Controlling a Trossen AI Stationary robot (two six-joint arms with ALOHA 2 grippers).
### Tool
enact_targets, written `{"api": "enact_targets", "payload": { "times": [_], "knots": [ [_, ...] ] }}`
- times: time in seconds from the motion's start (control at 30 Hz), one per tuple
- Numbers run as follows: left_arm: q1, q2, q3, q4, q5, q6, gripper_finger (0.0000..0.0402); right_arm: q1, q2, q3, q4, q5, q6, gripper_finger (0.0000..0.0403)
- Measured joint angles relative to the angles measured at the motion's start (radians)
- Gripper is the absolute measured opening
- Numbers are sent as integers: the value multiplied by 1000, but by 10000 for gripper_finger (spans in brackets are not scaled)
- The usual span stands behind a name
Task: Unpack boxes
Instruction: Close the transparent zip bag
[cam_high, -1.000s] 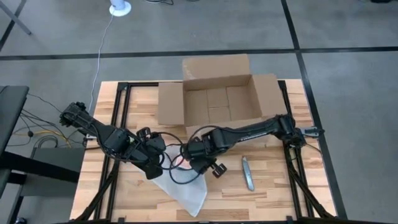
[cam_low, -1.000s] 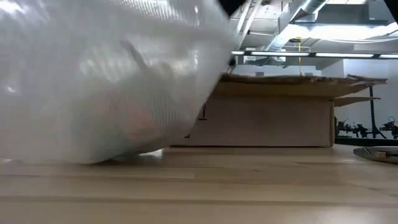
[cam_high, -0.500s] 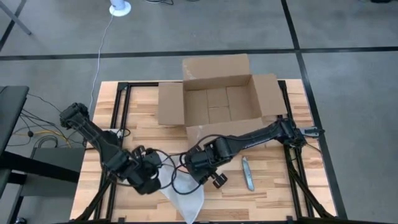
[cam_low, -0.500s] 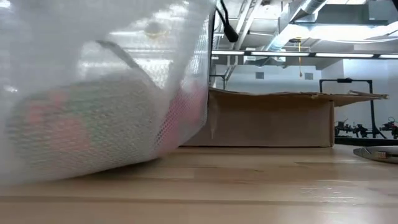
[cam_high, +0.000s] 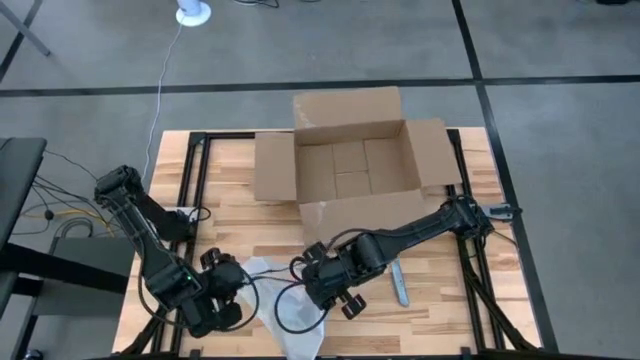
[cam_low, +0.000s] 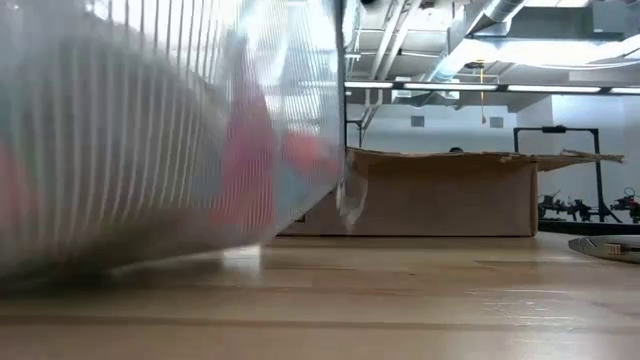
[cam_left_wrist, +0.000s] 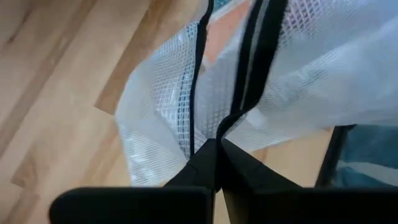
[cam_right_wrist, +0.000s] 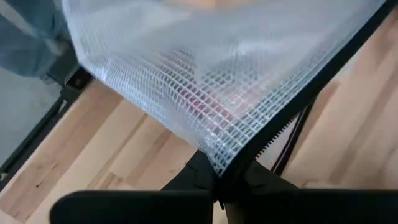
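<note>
- Box (cam_high: 350, 165) sits open and apparently empty at twelve o'clock on the table (cam_high: 470, 310).
- Bag (cam_high: 290, 310), at six o'clock, is clenched at opposite edges by left gripper (cam_high: 228, 295) and right gripper (cam_high: 318, 285).
- Judged step: pulling the bag's zipper open; next calls for releasing only the left.

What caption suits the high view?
Both pincers, left and right, grip the mesh zip bag before the opened cardboard box.

Two black jointed arms, looped black cables.
</note>
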Motion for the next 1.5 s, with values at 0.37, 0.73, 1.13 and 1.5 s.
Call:
{"api": "enact_targets", "payload": {
  "times": [0.37, 0.73, 1.13, 1.5],
  "knots": [
    [57, 0, 0, 18, -54, 166, 0, 10, -33, 36, 108, 33, -35, 0],
    [122, 0, 0, 19, 32, 246, 37, 30, -31, 13, 105, 28, -16, 0],
    [228, -1, 278, -155, 129, 601, 145, 23, -31, 13, 96, 10, -11, 0],
    [547, -3, 286, -131, 104, 923, 151, 23, -31, 13, 99, 10, 11, 0]
  ]
}}
